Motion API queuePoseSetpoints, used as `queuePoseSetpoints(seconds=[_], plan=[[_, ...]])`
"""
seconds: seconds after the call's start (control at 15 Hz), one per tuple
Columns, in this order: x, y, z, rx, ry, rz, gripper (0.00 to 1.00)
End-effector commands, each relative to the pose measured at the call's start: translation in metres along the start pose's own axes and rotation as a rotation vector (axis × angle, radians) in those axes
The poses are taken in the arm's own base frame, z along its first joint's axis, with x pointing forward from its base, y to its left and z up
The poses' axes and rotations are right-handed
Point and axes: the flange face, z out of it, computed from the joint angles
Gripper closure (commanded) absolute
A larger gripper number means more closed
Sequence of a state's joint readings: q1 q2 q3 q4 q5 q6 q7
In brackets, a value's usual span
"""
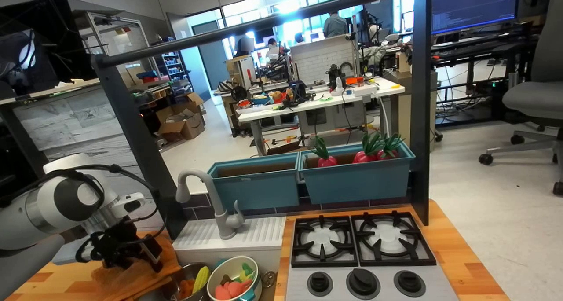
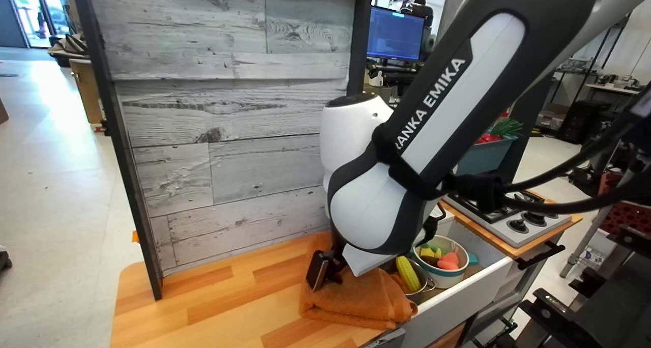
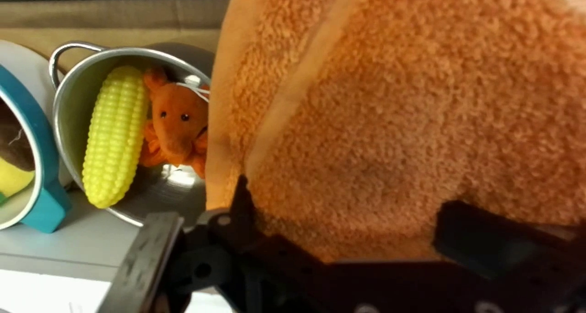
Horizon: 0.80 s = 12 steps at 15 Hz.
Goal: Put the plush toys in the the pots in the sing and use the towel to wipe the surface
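Orange towel lies directly below the pincer, which is spread wide; straight downward, I judge, the grip should come.

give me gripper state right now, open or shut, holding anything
Gripper: open, jaws wide apart over the orange towel, no grip on it visible.
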<state>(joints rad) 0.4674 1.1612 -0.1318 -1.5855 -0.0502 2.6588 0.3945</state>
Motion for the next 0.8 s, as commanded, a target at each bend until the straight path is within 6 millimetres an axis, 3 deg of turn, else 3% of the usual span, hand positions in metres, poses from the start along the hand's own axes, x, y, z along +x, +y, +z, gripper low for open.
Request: queuePoseSetpoints(seconds=[0.0, 0.33, 0.4, 0.53, 0.6, 0.73], plan=[[-0.007, -0.061, -0.043, 0.059, 0.078, -0.026, 0.31], [-0.004, -0.046, -0.071, 0.108, 0.074, -0.007, 0.63], [-0.002, -0.057, -0.084, 0.144, 0.082, -0.005, 0.70], [-0.004, -0.101, -0.113, 0.239, 0.110, -0.017, 0.93], [-0.006, -0.119, -0.121, 0.280, 0.118, -0.022, 1.00], [-0.010, -0.142, -0.122, 0.301, 0.117, -0.028, 0.97]])
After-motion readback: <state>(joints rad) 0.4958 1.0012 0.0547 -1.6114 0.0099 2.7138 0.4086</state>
